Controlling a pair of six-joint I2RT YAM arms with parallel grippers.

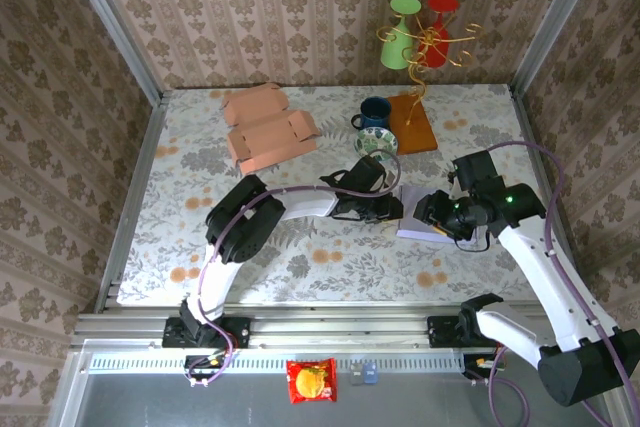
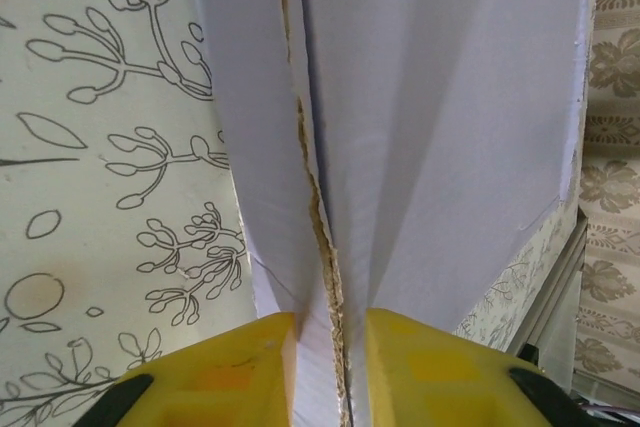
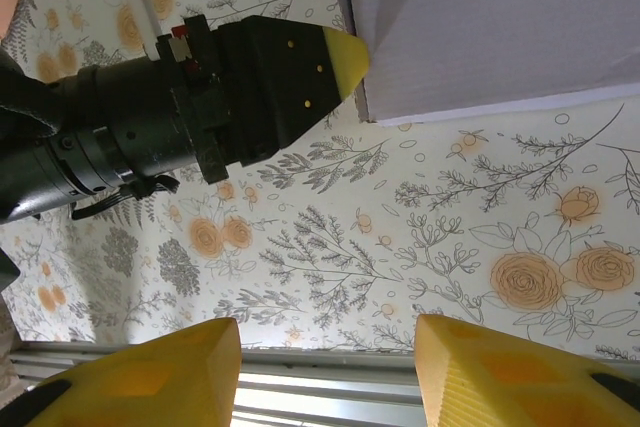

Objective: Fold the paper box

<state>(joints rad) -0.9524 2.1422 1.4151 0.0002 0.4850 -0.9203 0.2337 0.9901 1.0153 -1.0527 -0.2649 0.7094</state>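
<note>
Astride paper box [image 2: 450,97] edge, L end effector [image 2: 330,319] opens; R end effector [image 3: 325,332] released beside box.

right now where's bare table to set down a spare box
Bare cloth lies front centre between the two arm bases, and front left between the table edge and the left arm. Crowded: the back, with pink cardboard, mug and brown board, and mid-right, where the right arm joins it at the white box.
</note>
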